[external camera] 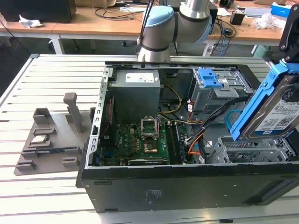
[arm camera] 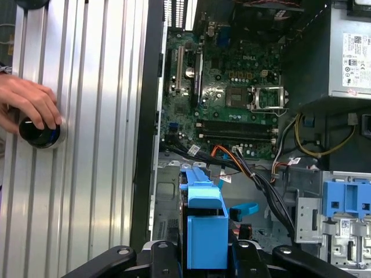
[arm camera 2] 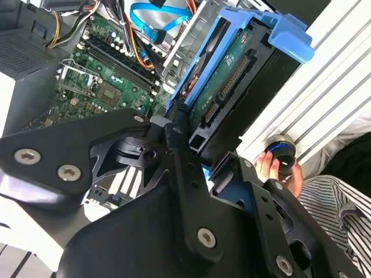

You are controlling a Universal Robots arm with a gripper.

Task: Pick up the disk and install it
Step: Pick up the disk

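At the exterior view's right edge, the gripper (external camera: pixel 287 46) clamps the disk (external camera: pixel 274 109), tilted above the grey drive cage (external camera: pixel 252 150); misaligned, it could jam on the cage rim or snag nearby cables (external camera: pixel 205 128).

Pretty clearly a robotics lab or electronics workshop. There's an industrial robot arm (external camera: pixel 161 32) standing at the far edge of a slotted aluminium table (external camera: pixel 46 79). An opened-up desktop PC case (external camera: pixel 187 186) lies on that table with its motherboard (external camera: pixel 135 144) fully exposed. Just beside the case sits a grey fixture tray (external camera: pixel 46 140) with small computer parts slotted into it. Behind all that run wooden desks (external camera: pixel 93 25) littered with loose cables (external camera: pixel 117 10), a blue box (external camera: pixel 280 8) and some crumpled paper (external camera: pixel 29 21), typical shared bench clutter.
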